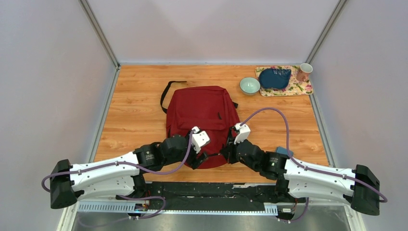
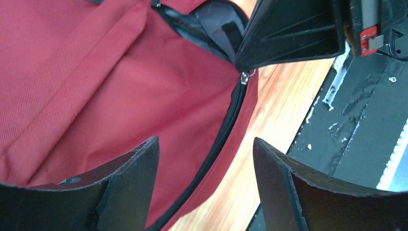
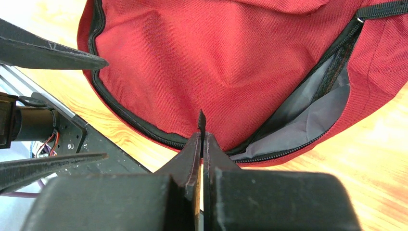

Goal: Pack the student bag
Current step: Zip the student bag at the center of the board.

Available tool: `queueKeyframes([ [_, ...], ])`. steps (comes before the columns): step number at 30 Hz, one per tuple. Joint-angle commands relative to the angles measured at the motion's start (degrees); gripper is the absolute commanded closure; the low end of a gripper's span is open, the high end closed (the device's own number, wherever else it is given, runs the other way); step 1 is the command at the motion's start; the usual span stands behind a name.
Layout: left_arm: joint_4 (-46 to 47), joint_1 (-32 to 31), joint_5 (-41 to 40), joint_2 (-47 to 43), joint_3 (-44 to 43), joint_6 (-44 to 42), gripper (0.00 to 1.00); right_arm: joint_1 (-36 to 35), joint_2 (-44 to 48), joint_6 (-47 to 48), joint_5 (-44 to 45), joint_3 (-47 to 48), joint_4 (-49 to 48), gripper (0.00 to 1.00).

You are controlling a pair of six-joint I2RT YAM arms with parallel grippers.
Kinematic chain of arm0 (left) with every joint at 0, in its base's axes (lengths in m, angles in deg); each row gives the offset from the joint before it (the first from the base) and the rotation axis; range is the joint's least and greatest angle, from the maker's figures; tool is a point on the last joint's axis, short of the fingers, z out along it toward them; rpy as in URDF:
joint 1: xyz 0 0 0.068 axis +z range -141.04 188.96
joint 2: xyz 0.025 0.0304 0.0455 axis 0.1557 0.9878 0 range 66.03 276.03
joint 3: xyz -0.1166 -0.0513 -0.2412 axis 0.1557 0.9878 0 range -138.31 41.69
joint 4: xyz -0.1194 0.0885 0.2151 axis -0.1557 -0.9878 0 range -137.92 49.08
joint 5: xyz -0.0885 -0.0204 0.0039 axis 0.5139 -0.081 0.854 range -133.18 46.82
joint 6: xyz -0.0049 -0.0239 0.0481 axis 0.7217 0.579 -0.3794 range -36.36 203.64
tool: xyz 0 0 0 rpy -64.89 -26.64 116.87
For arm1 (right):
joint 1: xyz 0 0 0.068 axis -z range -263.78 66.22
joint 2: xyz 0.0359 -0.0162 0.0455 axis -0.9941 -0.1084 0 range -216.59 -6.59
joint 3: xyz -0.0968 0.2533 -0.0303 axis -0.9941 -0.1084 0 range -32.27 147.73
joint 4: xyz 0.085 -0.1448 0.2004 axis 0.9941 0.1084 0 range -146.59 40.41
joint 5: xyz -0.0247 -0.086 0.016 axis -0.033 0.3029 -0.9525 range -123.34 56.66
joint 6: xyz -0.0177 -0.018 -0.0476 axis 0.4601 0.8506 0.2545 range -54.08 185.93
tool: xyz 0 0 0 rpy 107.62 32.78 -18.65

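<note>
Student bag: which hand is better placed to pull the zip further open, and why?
Right, probably. The right hand is shut at the zip slider of the student bag, where the opening ends. The left hand stands open above the closed stretch, gripping nothing.

**Left arm** (image 1: 108,174): white-shelled with black joints. Extends from its base at the near left, angled inward toward the centre, wrist low.

**Left pincer** (image 2: 204,142): jaws spread wide, nothing between them. Black fingers (image 2: 130,183), tips pointing toward the right pincer.

**Right arm** (image 1: 312,175): mirrors the left. Extends from the near right, angled inward, wrist low.

**Right pincer** (image 3: 202,120): jaws pressed flat together, the tips meeting in one thin point.

**Relation:** the two pincers converge near the centre. The right tip sits just ahead of the left's open gap, and they do not touch.
</note>
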Motion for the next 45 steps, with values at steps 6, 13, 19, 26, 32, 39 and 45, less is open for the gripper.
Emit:
queueKeyframes([
  [6, 12.90, -2.80, 1.63, 7.20, 2.21, -6.04, 0.22, 0.32, 1.13, -0.67, 2.23, 1.89, -0.77, 1.00],
  [13, 17.02, -5.53, -0.39, 10.81, 4.41, -7.89, 0.27, 0.32, 1.22, -0.84, 2.14, 1.72, -0.68, 1.00],
  [19, 19.50, -5.79, -3.55, 11.78, 6.70, -6.57, 0.66, 0.32, 1.48, -1.10, 2.32, 1.37, -0.68, 1.00],
  [26, 17.39, -5.88, -3.47, 8.89, 9.60, -2.19, 0.97, 1.02, 0.43, -2.60, 5.56, 0.40, 0.80, 1.00],
  [32, 13.52, -5.97, -4.09, 0.99, 15.57, 2.73, 1.00, 7.86, -0.81, -2.69, 5.32, -0.48, 2.13, 1.00],
  [39, 7.55, -5.88, -4.87, -6.67, 21.02, 7.58, 1.00, 15.60, 0.51, 1.26, 0.65, 0.04, 0.46, 1.00],
  [45, 5.97, -5.97, -8.30, -8.96, 18.84, 10.13, 0.69, 15.78, 0.16, 1.80, -3.03, 0.58, -0.07, 1.00],
])
